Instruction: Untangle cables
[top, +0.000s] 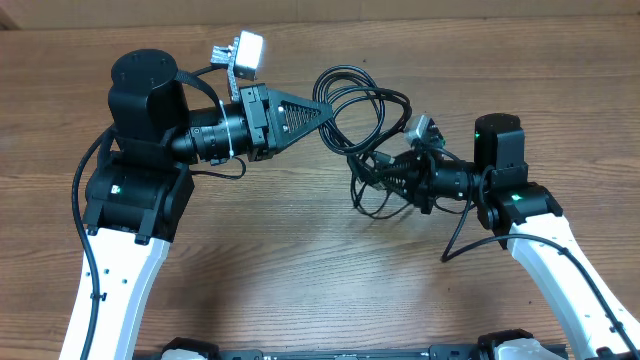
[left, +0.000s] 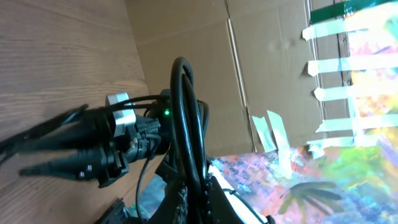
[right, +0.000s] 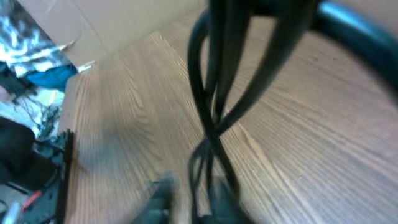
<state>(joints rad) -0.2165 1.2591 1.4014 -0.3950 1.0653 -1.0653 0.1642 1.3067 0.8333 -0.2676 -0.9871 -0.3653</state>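
The cables are thin black cords looped together above the wooden table, hanging between my two grippers. My left gripper points right and is shut on several loops of them. In the left wrist view the cords rise straight up from between the closed jaws of that gripper. My right gripper points left into the lower part of the tangle. The right wrist view is blurred. There, strands run down between the fingers of the gripper, and I cannot see whether they are pinched.
Bare wooden table lies below and in front of both arms. A cardboard wall stands behind the table. The right arm's own thick black cable trails onto the table beside it.
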